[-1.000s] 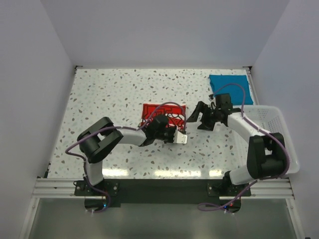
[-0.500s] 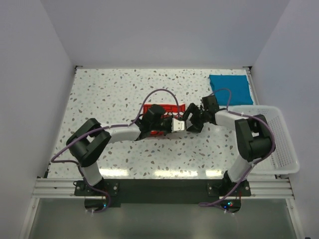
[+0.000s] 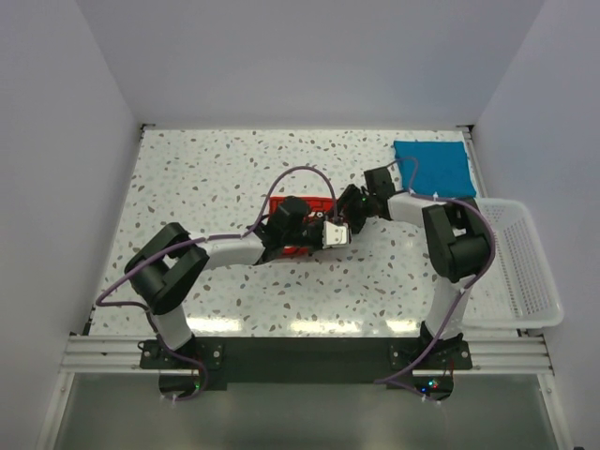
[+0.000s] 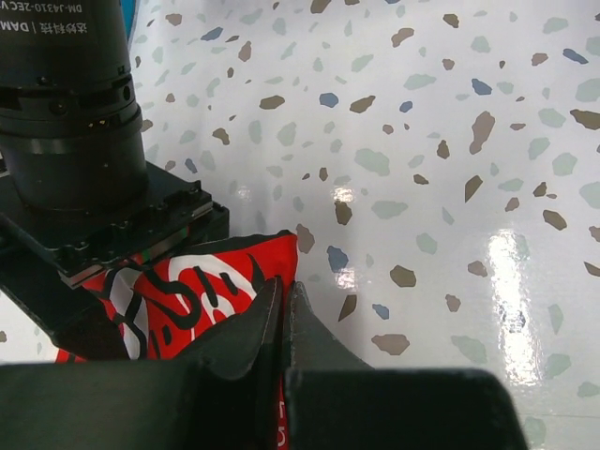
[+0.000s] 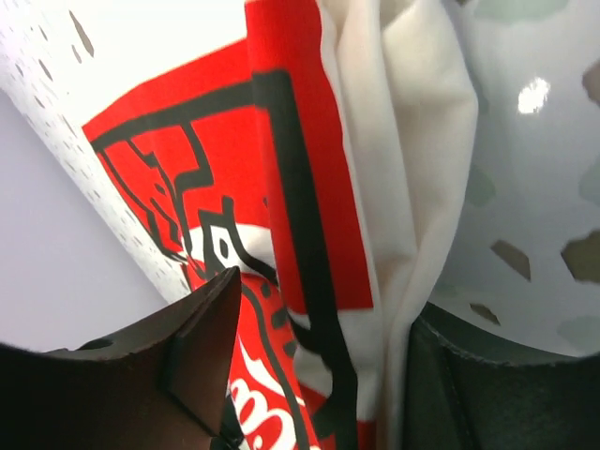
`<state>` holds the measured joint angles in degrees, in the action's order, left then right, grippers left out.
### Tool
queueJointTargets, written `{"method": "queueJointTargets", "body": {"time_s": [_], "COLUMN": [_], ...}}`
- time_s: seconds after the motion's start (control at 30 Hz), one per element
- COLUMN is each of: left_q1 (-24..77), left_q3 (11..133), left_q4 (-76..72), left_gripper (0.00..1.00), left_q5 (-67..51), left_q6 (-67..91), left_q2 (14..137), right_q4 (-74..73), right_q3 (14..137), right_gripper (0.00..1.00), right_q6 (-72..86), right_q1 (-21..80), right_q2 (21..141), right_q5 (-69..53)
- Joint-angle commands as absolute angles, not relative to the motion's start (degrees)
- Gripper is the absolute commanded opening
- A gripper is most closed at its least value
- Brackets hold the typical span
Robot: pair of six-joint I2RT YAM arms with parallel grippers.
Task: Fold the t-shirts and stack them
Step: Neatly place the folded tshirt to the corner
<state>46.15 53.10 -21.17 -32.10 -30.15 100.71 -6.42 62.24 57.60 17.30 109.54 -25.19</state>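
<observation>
The cream-and-red t-shirt [image 4: 202, 281] sits folded into a rough rectangle near the middle of the speckled worktop [image 3: 206, 178], and its red panel with white script shows from above. The left tool [image 4: 284, 292] is clenched on it. Its two black fingers meet on the red edge of the cloth at a corner, with bare worktop just beyond. The left arm reaches in from the left, low over the surface, and its purple cable [image 3: 300, 172] arches above the shirt.

The right tool [image 5: 319, 309] comes in from the opposite side, so both tools sit close together at the shirt's right end. In the right wrist view, a thick fold of the shirt fills the gap between the fingers [image 5: 192, 347]. The fold is cream on one side and red with black lines on the other. The jaws stand apart around it, but the view is too close to tell whether they press on the cloth or merely flank it.

The teal-blue t-shirt [image 3: 431, 167] lies folded flat as a neat rectangle at the far right corner of the worktop, well apart from the other shirt. A white lattice basket [image 3: 530, 272] sits at the worktop's right edge, nearer the arm bases than the teal-blue t-shirt.
</observation>
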Motion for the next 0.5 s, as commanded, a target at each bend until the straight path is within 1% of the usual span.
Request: {"method": "queueJointTargets", "body": {"time_s": [0.0, 0.1, 0.13, 0.17, 0.2, 0.23, 0.3, 0.33, 0.4, 0.43, 0.47], "left_q1": [46.14, 46.23, 46.23, 46.14, 45.97, 45.79, 44.22, 43.6, 42.54, 42.28, 41.93], "left_q3": [54.32, 54.93, 55.37, 56.5, 57.04, 57.65, 58.27, 59.84, 61.78, 62.4, 63.19], "left_q4": [-23.38, -22.51, -21.54, -19.45, -18.29, -17.32, -15.13, -13.81, -8.19, -6.69, -4.24], "left_gripper": [0.0, 0.0, 0.14, 0.24, 0.32, 0.44, 0.57, 0.69, 0.78, 0.92, 1.0], "left_q5": [-33.4, -33.05, -32.7, -32.17, -30.78, -30.07, -29.01, -29.35, -29.71, -29.71, -29.88], "left_q6": [-28.56, -28.21, -27.95, -27.86, -26.9, -26.11, -20.94, -19.35, -15.67, -14.69, -14.16], "left_q2": [98.79, 98.96, 98.96, 98.96, 98.53, 98.0, 96.69, 96.51, 96.5, 96.42, 96.33], "right_q4": [-6.5, -8.34, -9.65, -10.62, -12.55, -16.83, -20.72, -24.83, -28.02, -29.86, -32.93], "right_q3": [65.04, 67.93, 70.11, 71.62, 73.37, 77.04, 81.19, 85.3, 88.93, 92.34, 93.94], "right_gripper": [0.58, 0.33, 0.24, 0.1, 0.05, 0.0, 0.0, 0.0, 0.0, 0.0, 0.0], "right_q6": [58.01, 54.34, 52.75, 50.56, 46.53, 44.58, 37.58, 35.35, 27.48, 25.42, 23.05], "right_q1": [17.4, 17.31, 17.31, 17.31, 17.4, 17.32, 17.31, 17.31, 17.31, 17.14, 16.79], "right_q2": [111.79, 112.94, 113.03, 113.29, 113.29, 113.38, 114.08, 114.52, 115.66, 116.1, 116.54], "right_q5": [-21.97, -19.79, -19.34, -19.16, -16.98, -16.01, -12.25, -11.0, -9.68, -7.58, -7.91]}}
